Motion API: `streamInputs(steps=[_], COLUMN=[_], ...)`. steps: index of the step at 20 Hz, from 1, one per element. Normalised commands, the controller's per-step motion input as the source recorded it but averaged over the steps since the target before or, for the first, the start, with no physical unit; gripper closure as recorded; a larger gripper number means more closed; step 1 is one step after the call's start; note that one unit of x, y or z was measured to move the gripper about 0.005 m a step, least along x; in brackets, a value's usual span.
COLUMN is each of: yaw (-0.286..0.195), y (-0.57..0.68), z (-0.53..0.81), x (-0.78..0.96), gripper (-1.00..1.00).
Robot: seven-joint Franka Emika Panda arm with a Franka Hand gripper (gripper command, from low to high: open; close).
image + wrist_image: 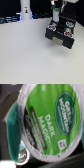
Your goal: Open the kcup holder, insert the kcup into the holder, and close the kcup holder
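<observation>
Claw [57, 15] grasping kcup [47, 119], green top filling wrist view, above kcup holder [61, 34]

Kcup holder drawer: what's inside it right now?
The black boxy kcup holder has its tray pulled out, with a few reddish-topped pods in the round slots. The hand above hides the rear-left slot. The green-topped white kcup fills the wrist view, apparently not yet seated.

The gripper [57, 13] was dark grey to black, with teal pads on its fingers. At this small, blurred size no cables, screws or lettering could be made out on it.
</observation>
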Motion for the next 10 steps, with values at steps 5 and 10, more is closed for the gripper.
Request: streamInputs(steps=[5,10], yaw=[-0.001,0.000], y=[0.17,0.36], z=[0.03,0.22], x=[0.33,0.45], gripper=[1.00,1.00])
